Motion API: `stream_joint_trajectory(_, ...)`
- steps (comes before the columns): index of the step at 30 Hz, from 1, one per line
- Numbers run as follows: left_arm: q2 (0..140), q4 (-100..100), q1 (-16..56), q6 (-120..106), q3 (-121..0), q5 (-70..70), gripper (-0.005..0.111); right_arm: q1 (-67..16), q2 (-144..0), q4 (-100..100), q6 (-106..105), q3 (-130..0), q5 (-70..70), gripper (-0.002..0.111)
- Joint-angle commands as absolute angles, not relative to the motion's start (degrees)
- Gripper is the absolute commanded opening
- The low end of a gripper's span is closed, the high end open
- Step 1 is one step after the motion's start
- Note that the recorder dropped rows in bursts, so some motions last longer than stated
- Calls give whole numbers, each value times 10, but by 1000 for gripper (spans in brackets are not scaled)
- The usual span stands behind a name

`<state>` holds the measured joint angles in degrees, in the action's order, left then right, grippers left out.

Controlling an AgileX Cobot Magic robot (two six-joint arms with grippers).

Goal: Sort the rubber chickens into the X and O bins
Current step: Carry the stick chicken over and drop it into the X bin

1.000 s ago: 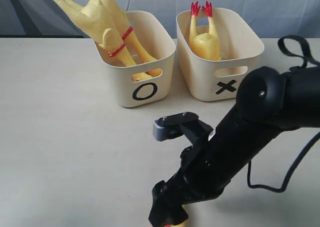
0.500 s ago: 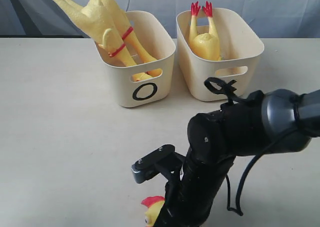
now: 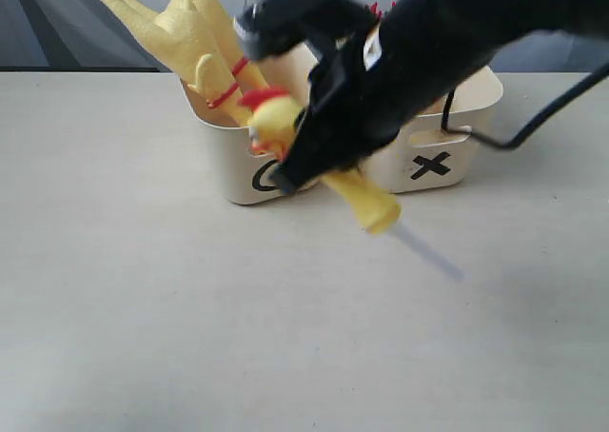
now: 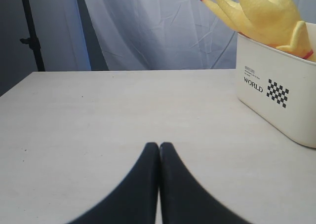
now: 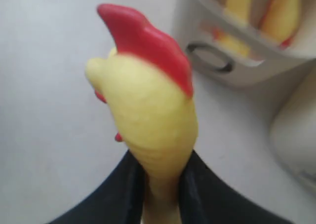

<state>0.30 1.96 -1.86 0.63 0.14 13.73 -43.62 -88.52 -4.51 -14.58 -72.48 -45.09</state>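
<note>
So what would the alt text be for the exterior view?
A black robot hand holds a small yellow rubber chicken in the air before the cream O bin and X bin. Two long chickens poke from the O bin.

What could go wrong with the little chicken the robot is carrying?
1. The right gripper pinches the small chicken only just below its head, and the arm looks blurred, so it is probably going fast. The chicken might slip out and drop on the table.
2. The arm is close in front of the O bin, where two long chickens stick out over the rim. It could bump them or shove the bin.
</note>
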Motion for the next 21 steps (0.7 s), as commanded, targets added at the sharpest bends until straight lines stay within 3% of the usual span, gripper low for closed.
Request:
stream_joint_trajectory(1,0,23,-17,9,0,137,0,-397,-855,4,-144,-773,-391,-1)
stream_joint_trajectory(16,0,23,-17,9,0,137,0,-238,-977,0,-143,-775,46,2)
stream_joint_trajectory(18,0,23,-17,9,0,137,0,-225,-991,-46,-143,-775,66,18)
stream_joint_trajectory(21,0,23,-17,9,0,137,0,-217,-1000,-84,-143,-775,68,62)
